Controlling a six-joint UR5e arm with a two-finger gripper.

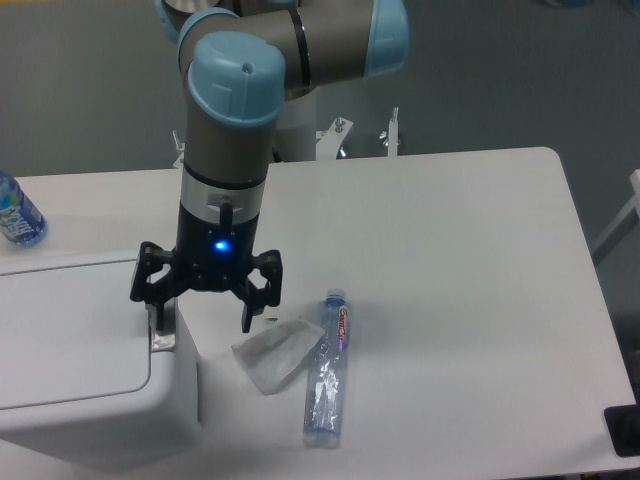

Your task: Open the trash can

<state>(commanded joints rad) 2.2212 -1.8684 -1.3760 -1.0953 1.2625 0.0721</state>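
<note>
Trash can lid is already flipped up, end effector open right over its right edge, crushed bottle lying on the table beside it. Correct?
Not quite: the camera view shows the trash can with its lid flat and closed, not flipped up. The rest holds: the end effector is open over the can's right edge, and the crushed bottle lies on the table beside it.

Smooth white plastic trash can (70, 400); clear, crinkled plastic bottle (327, 375).

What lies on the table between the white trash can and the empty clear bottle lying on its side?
A crumpled clear plastic wrapper lies between the trash can and the bottle, seen from the fixed camera.
</note>
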